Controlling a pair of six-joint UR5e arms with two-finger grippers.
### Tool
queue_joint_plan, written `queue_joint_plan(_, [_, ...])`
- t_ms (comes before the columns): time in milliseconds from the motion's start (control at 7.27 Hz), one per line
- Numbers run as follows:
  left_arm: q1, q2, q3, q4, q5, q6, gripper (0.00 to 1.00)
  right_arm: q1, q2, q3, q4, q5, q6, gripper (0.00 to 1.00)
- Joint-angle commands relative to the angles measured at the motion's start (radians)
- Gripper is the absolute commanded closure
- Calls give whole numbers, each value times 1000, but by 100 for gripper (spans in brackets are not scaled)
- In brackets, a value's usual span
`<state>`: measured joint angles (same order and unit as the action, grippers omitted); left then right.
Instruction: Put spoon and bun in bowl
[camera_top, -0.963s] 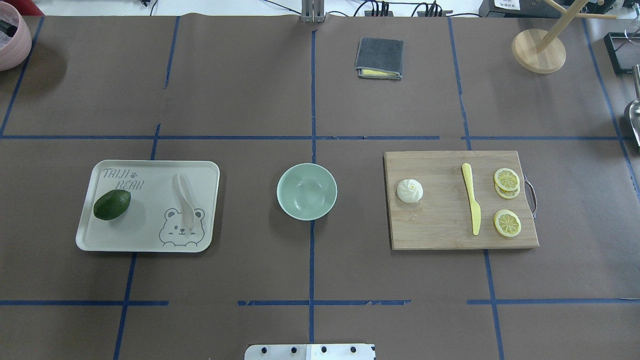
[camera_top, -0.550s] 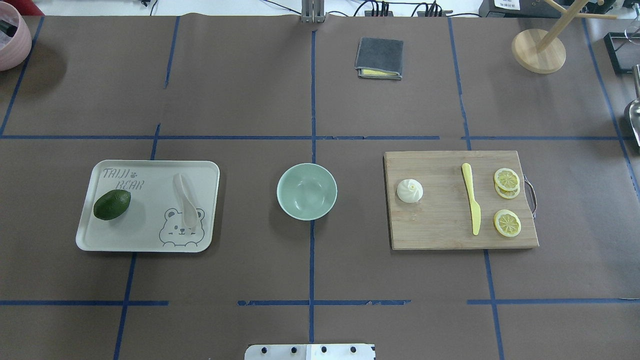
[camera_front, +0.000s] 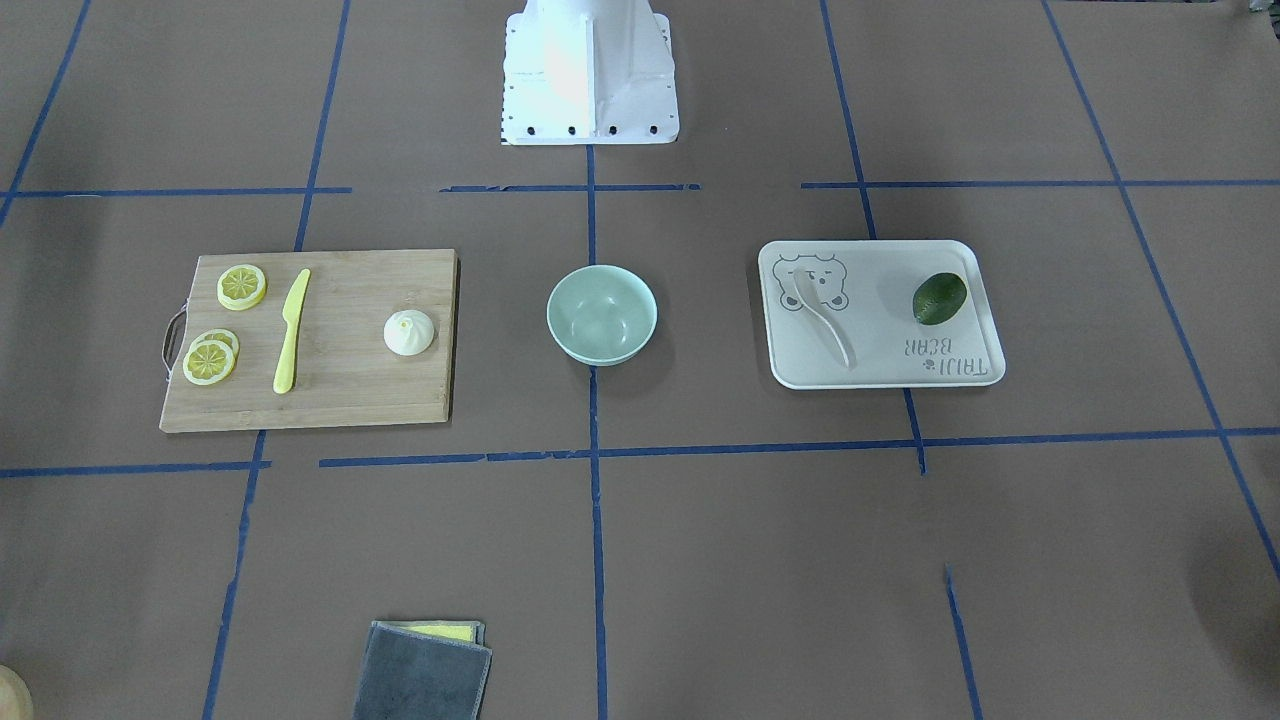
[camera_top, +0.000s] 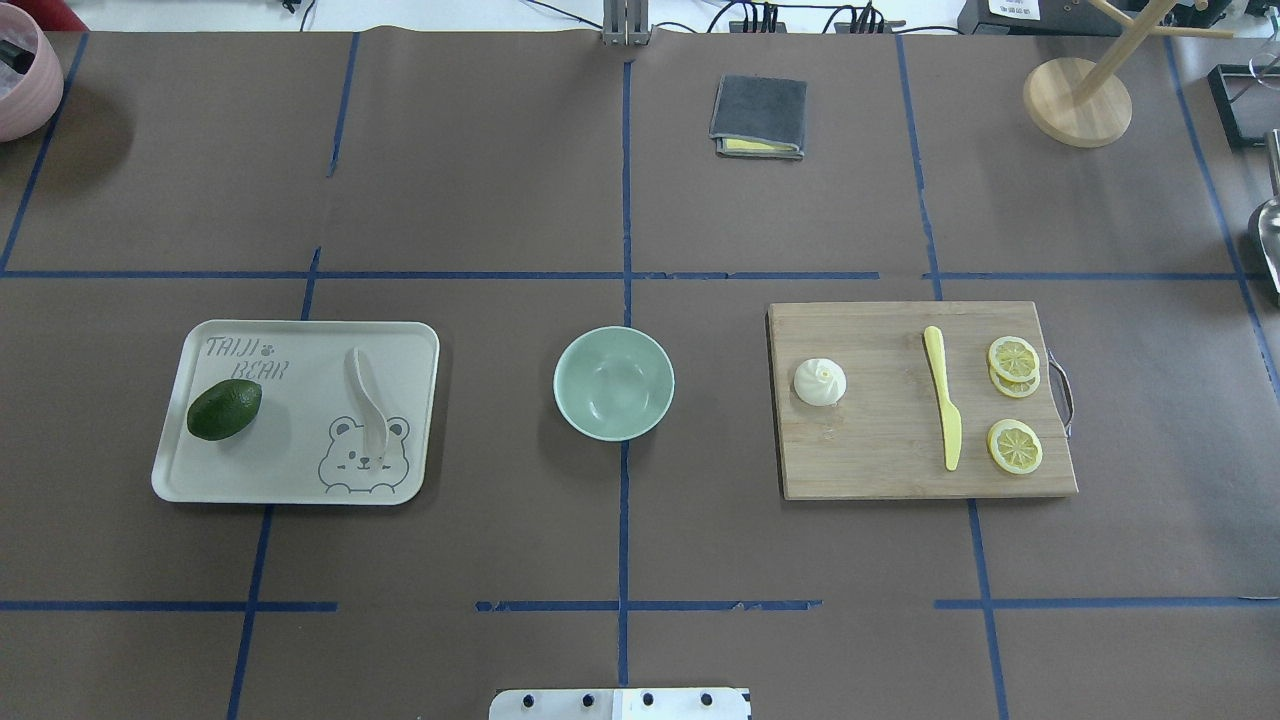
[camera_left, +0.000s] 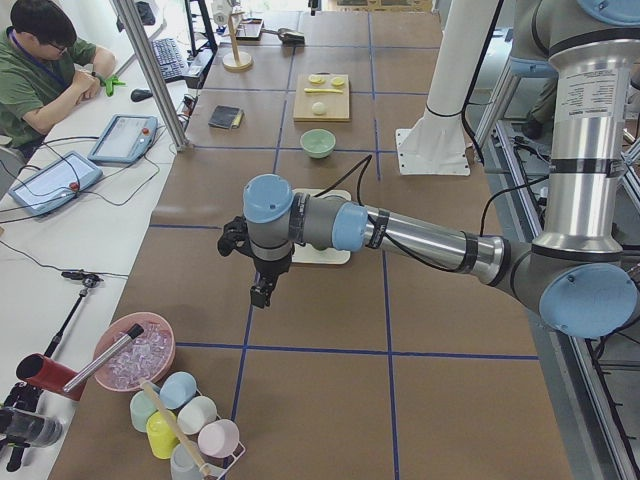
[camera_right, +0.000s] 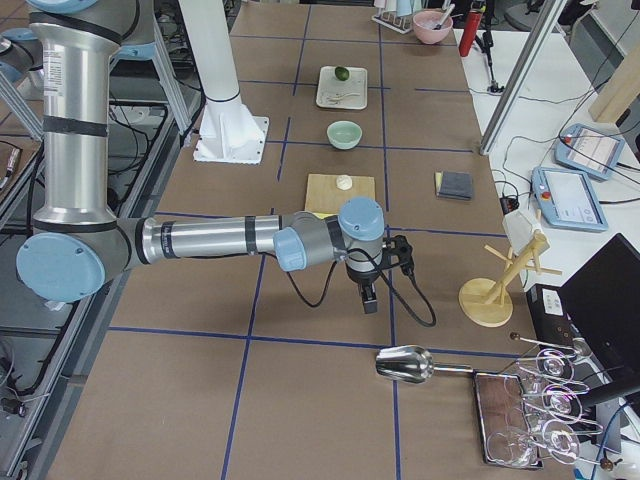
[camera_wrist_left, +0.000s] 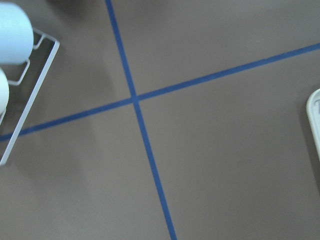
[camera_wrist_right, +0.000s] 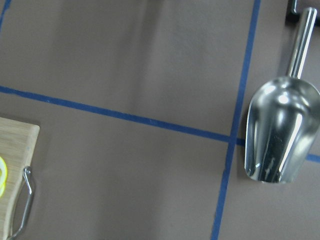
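Observation:
The off-white spoon lies on the beige bear tray, left of the bowl, with its scoop over the bear drawing. The white pleated bun sits on the left part of the wooden cutting board. The empty mint-green bowl stands between them at the table's middle. My left gripper hangs over bare table, off the tray's outer side. My right gripper hangs past the board's outer end. Both show only in side views, so I cannot tell whether they are open or shut.
A dark green avocado lies on the tray. A yellow knife and lemon slices lie on the board. A grey cloth lies at the far side. A metal scoop and a cup rack stand at the table's ends.

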<state>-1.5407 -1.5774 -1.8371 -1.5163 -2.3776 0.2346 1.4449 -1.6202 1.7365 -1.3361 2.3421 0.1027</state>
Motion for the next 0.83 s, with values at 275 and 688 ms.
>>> queue_joint_plan(275, [30, -59, 72, -603, -6, -9, 0, -15, 88, -12, 31, 0, 15, 0])
queue_joint_plan(688, [156, -87, 52, -731, -106, -639, 0, -15, 82, -15, 31, 0, 14, 0])
